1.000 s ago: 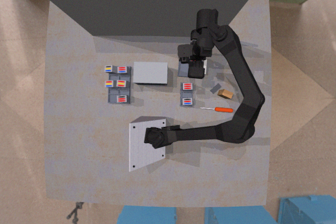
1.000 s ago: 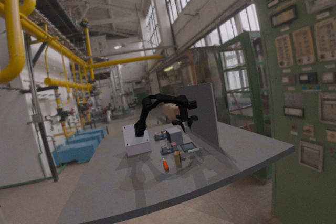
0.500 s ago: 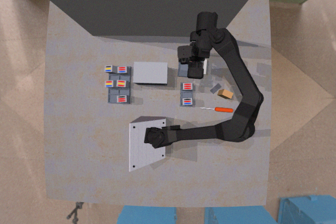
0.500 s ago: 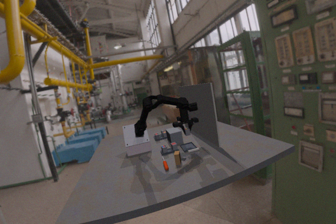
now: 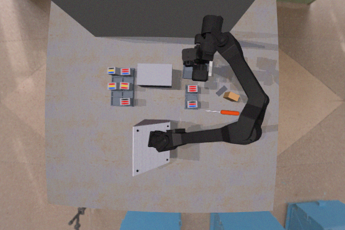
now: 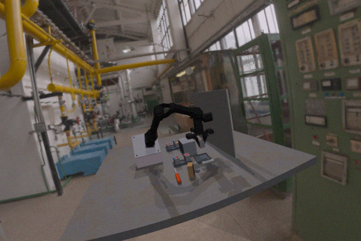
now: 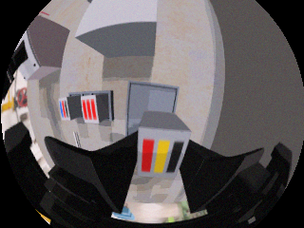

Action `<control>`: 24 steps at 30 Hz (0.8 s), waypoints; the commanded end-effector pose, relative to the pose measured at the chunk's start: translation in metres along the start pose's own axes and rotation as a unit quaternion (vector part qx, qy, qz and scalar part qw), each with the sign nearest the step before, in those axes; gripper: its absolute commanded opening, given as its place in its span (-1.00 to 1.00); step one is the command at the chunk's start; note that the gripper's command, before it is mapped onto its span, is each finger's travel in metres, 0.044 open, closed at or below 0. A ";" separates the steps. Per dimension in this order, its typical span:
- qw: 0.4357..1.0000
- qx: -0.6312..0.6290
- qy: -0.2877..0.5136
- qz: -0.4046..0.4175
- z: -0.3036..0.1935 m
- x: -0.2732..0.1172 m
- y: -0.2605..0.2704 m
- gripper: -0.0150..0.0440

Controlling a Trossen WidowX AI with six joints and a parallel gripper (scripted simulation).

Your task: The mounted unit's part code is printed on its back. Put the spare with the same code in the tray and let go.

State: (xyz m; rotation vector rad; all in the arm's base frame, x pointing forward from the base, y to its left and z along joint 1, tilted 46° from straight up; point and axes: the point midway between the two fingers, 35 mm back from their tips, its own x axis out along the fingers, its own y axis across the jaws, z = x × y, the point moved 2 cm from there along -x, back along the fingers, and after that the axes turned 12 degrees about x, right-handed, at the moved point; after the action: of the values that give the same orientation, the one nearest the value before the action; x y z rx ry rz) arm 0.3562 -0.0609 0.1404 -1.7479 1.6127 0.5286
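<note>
Wrist view shows us, most near, the gripper (image 5: 198, 65) (image 6: 201, 140) (image 7: 158, 136) clamped on the spare with red, yellow and black stripes (image 6: 201, 144) (image 7: 161, 151). We see this spare raised, overlapping the near part of the tray (image 5: 183, 75) (image 6: 199, 161) (image 7: 128, 106). Left of the tray, two striped spares (image 5: 192, 88) (image 6: 186, 155) (image 7: 89, 108) stand in their small rack (image 5: 191, 97) (image 6: 183, 163) (image 7: 112, 105). Beyond the tray we find the grey box (image 5: 154, 74) (image 6: 190, 147) (image 7: 121, 38); farther left of it, the sloped panel with black screws (image 5: 139, 149) (image 6: 142, 146) (image 7: 31, 62).

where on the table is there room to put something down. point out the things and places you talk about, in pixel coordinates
Open patches: left of the taller rack (image 5: 112, 93), and beyond the white slanted mount (image 5: 150, 149), toward the blue machines. Crowded: around the tray (image 5: 187, 72), small rack and screwdriver (image 5: 229, 112).
</note>
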 end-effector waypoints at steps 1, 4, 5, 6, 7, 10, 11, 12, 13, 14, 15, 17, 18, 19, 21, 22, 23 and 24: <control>1.000 -0.004 -0.002 0.003 0.001 0.006 0.002 -0.49; 1.000 -0.004 -0.002 0.003 0.001 0.009 0.002 -0.49; 1.000 -0.004 -0.002 0.002 0.001 0.010 0.002 -0.49; 1.000 -0.004 -0.002 0.002 0.001 0.011 0.002 -0.49; 1.000 -0.004 -0.002 0.002 0.001 0.012 0.002 -0.49; 1.000 -0.004 -0.002 0.002 0.001 0.015 0.002 -0.49; 1.000 -0.004 -0.002 0.002 0.001 0.016 0.002 -0.49; 1.000 -0.004 -0.001 0.002 0.001 0.017 0.002 -0.49; 1.000 -0.004 -0.001 0.002 0.001 0.018 0.002 -0.49; 1.000 -0.004 -0.001 0.002 0.001 0.019 0.002 -0.49; 1.000 -0.004 -0.001 0.002 0.001 0.020 0.002 -0.49; 1.000 -0.004 -0.001 0.002 0.001 0.022 0.002 -0.49; 1.000 -0.004 -0.001 0.002 0.000 0.023 0.002 -0.49; 1.000 -0.004 -0.001 0.002 0.000 0.024 0.002 -0.49; 1.000 -0.004 -0.001 0.002 0.000 0.026 0.003 -0.49; 1.000 -0.004 -0.001 0.002 0.000 0.027 0.003 -0.49; 1.000 -0.004 -0.001 0.002 0.000 0.028 0.003 -0.49; 1.000 -0.004 -0.001 0.002 0.000 0.029 0.003 -0.49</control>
State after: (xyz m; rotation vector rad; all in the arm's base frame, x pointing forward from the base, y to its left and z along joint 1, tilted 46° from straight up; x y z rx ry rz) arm 0.3586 -0.0786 0.1240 -1.7499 1.6137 0.5260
